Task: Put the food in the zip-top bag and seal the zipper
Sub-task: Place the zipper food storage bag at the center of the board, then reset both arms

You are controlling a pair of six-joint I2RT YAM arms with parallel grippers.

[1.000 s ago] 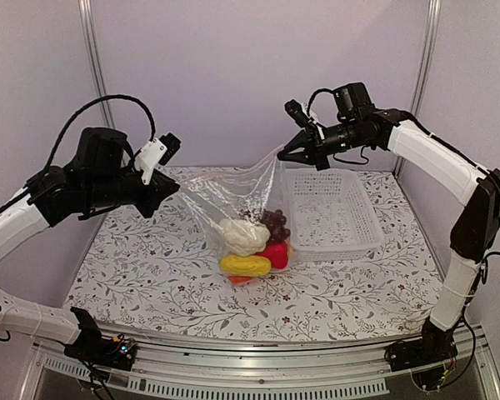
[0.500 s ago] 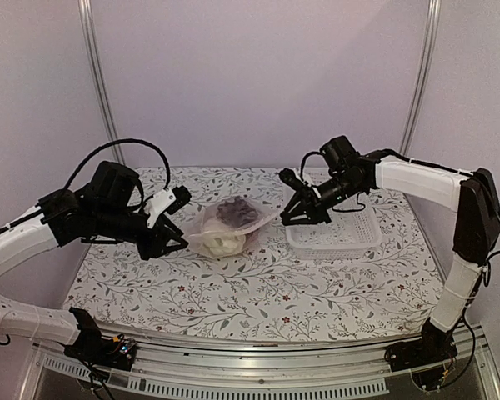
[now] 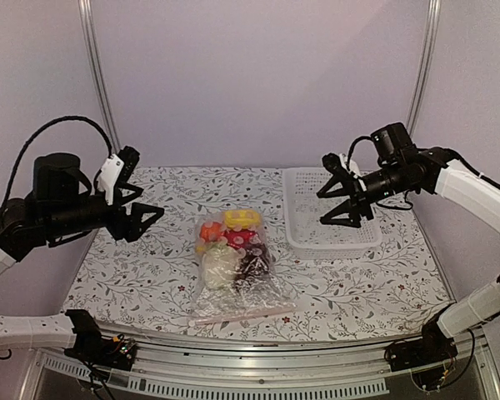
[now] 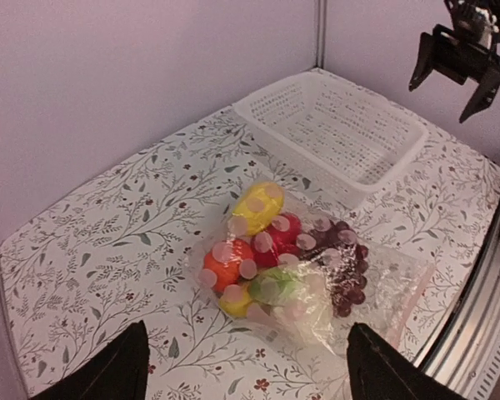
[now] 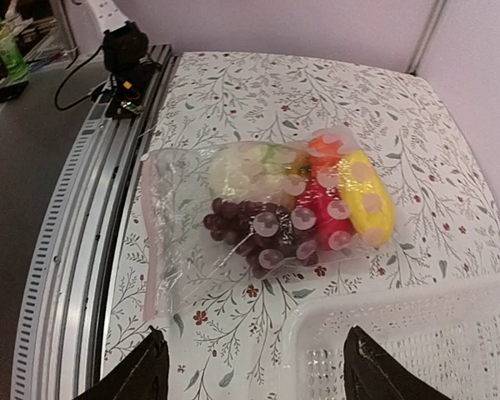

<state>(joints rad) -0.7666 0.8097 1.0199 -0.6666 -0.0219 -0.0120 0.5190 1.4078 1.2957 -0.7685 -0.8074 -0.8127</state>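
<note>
The zip-top bag (image 3: 233,271) lies flat on the table's middle with the food inside: a yellow piece (image 3: 242,218), orange pumpkin (image 3: 208,231), red pepper (image 3: 243,239), white cauliflower (image 3: 219,265) and dark grapes (image 3: 255,262). The zipper (image 3: 242,315) is a pinkish strip along the bag's near edge; in the right wrist view the zipper (image 5: 146,250) runs by the rail. My left gripper (image 3: 146,196) hangs open, left of the bag and above it. My right gripper (image 3: 327,196) is open above the basket's left edge. Neither touches the bag (image 4: 308,275) (image 5: 258,217).
A white mesh basket (image 3: 333,237) stands at the back right, close to the bag's far corner. The metal rail (image 3: 250,350) borders the table's near edge just beyond the zipper. An arm base (image 5: 125,54) sits on that rail.
Both grippers have opened and let go of the bag. It has dropped from being stretched between them to lying flat on the table. Both arms have drawn apart.
</note>
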